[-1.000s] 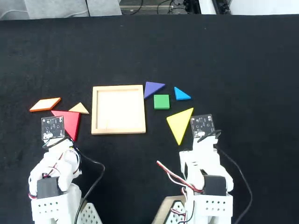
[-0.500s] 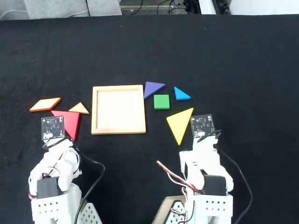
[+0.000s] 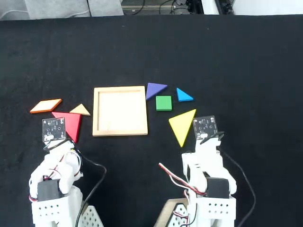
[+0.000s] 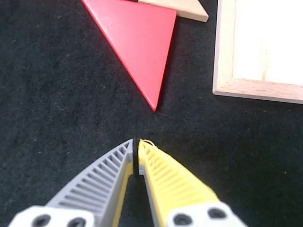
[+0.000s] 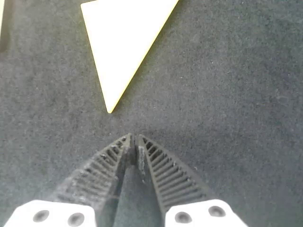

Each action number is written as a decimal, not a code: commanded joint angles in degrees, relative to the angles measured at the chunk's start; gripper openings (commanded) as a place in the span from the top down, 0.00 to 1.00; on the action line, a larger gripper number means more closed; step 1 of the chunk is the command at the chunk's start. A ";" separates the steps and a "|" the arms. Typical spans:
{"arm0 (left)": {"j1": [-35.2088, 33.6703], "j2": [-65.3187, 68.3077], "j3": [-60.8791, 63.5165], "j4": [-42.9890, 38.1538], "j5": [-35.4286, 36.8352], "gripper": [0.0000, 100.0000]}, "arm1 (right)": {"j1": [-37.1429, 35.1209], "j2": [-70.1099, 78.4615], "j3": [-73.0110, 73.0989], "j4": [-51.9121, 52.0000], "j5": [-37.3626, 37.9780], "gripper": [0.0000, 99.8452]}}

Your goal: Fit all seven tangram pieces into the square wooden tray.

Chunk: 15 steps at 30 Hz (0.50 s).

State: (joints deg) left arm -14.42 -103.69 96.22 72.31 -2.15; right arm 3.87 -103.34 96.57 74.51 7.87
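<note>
Currently the flat red wooden triangle [image 4: 139, 40] is pointing its tip at the left gripper [image 4: 137, 142], jaws pressing together, empty; right gripper [image 5: 134, 137] likewise.

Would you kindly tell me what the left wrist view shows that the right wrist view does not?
Left wrist view, not the right: the red triangle, an edge of the tan triangle and a corner of the wooden tray. Right wrist view, not the left: the yellow triangle. Both: that arm's own jaws, shut and empty, over the black cloth, with a triangle's tip lying just ahead of them.
</note>
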 commanded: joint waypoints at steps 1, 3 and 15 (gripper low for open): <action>0.66 -0.53 1.19 0.18 -0.35 0.97 | -0.26 -5.14 -0.04 0.26 0.09 0.99; 0.66 -0.53 1.19 -1.85 -0.35 0.97 | -0.26 -5.14 -0.04 0.26 0.09 0.99; 0.57 -0.53 1.10 -14.59 -7.38 0.97 | -0.44 -5.23 -0.04 -9.41 0.44 0.99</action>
State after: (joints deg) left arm -14.42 -103.69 96.22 59.12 -3.03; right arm 3.87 -103.34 96.57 70.90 7.96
